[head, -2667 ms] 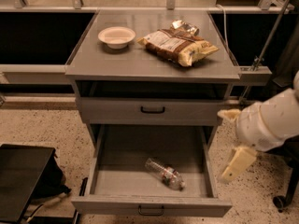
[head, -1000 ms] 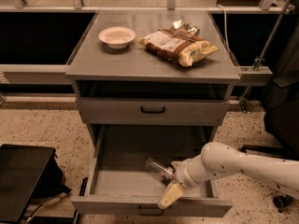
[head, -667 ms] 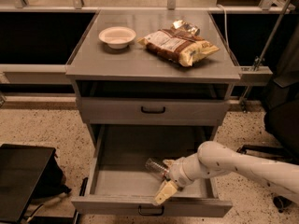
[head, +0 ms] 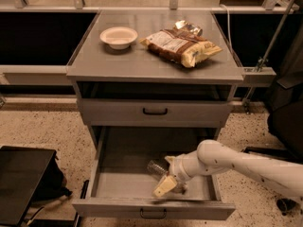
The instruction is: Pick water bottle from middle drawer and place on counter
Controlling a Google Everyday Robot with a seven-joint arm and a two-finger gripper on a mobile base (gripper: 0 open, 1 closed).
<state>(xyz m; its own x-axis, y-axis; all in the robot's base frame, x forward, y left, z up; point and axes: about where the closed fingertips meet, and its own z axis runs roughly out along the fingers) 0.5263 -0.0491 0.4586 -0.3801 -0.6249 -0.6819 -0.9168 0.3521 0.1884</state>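
Observation:
The middle drawer point(head: 152, 208) is pulled out. The water bottle point(head: 155, 167) lies on its side on the drawer floor, and both its ends show. My gripper point(head: 166, 174) reaches in from the right and sits over the bottle. It is open, with one cream finger point(head: 164, 186) on the bottle's near side and the other on its far side. The bottle rests on the drawer floor. The grey counter point(head: 123, 60) is the cabinet's top, above the drawers.
A white bowl point(head: 118, 36) stands on the counter at the left and a yellow-brown chip bag point(head: 180, 46) lies at the right. The upper drawer point(head: 155, 111) is shut. A black case point(head: 21, 178) sits on the floor at the left.
My arm came from the right of the cabinet down into the drawer. Over the last second the gripper slid a little left and further in, over the bottle. The bottle has not moved.

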